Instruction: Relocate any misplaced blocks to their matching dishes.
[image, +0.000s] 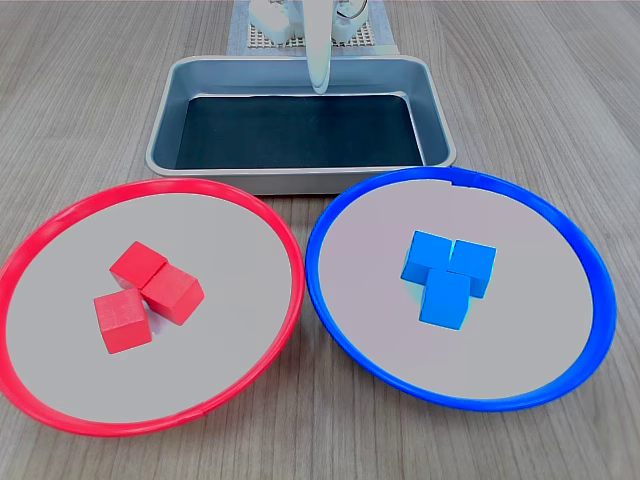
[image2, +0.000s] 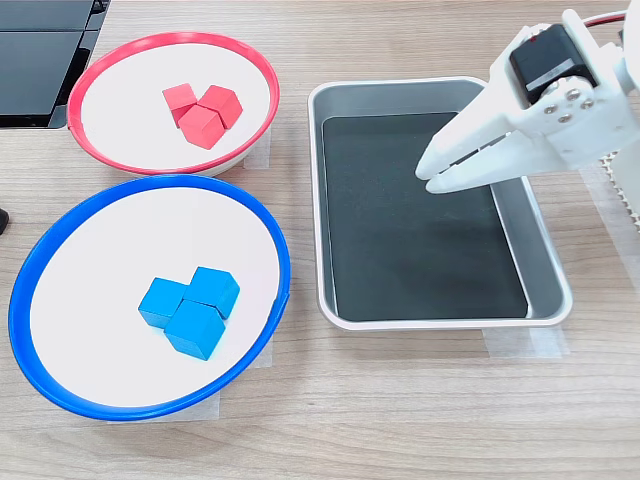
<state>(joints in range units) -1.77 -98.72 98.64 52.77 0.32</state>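
Note:
Three red blocks (image: 148, 292) (image2: 203, 108) huddle in the red-rimmed dish (image: 60, 222) (image2: 110, 52). Three blue blocks (image: 448, 273) (image2: 190, 305) cluster in the blue-rimmed dish (image: 560, 225) (image2: 60, 220). My white gripper (image2: 427, 175) (image: 319, 85) hovers above the grey metal tray, shut with nothing between its fingers, far from both dishes.
A rectangular grey metal tray (image: 165, 100) (image2: 545, 260) with a dark inside stands behind the dishes in the first exterior view, at the second exterior view's right. The arm's base (image: 300, 20) stands beyond it. A black device (image2: 40, 50) lies at the second exterior view's top left.

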